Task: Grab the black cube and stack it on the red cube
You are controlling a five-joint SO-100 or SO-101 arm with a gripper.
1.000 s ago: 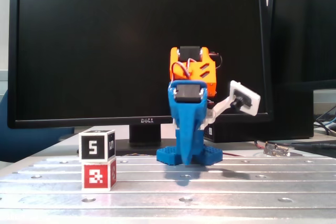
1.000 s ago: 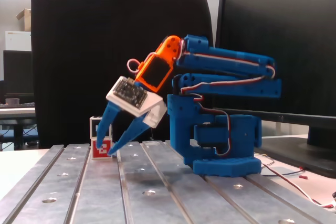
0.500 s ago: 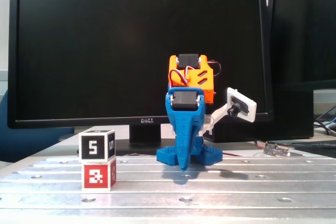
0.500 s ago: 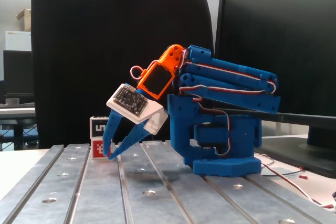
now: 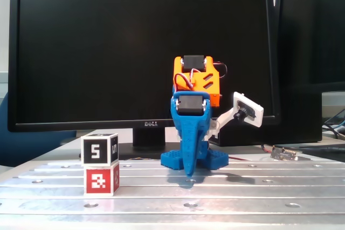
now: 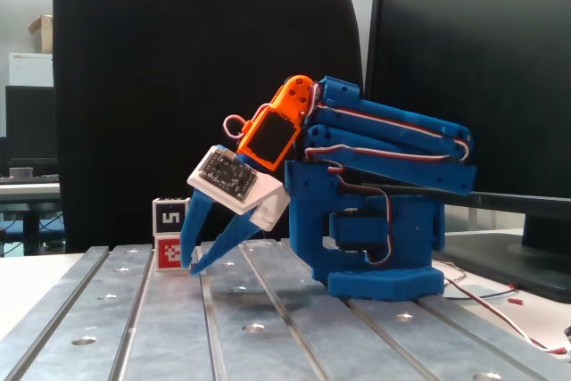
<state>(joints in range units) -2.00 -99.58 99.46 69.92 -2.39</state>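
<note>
The black cube (image 5: 99, 149) with its white "5" sits squarely on top of the red cube (image 5: 101, 180), the pair standing at the left of the slotted aluminium table (image 5: 259, 195) in the front fixed view, so the stack looks complete. The blue arm (image 6: 379, 185) is folded low over its base, well to the right of the cubes in that view, in front of a dark Dell monitor (image 5: 143, 52). In the side fixed view the gripper (image 6: 191, 267) points down with its fingertips meeting near the table surface, the fingers apart higher up but converging; it holds nothing, and I judge it pressed together at the tips. From the side the tips overlap the red cube (image 6: 169, 252) and sit below the black cube (image 6: 169, 214), yet the front view shows them clearly apart from the stack. The main risk now is a stray sideways swing of the arm clipping the top cube and toppling it; the fingertips could also scrape or catch in a table groove if they drop lower.
</note>
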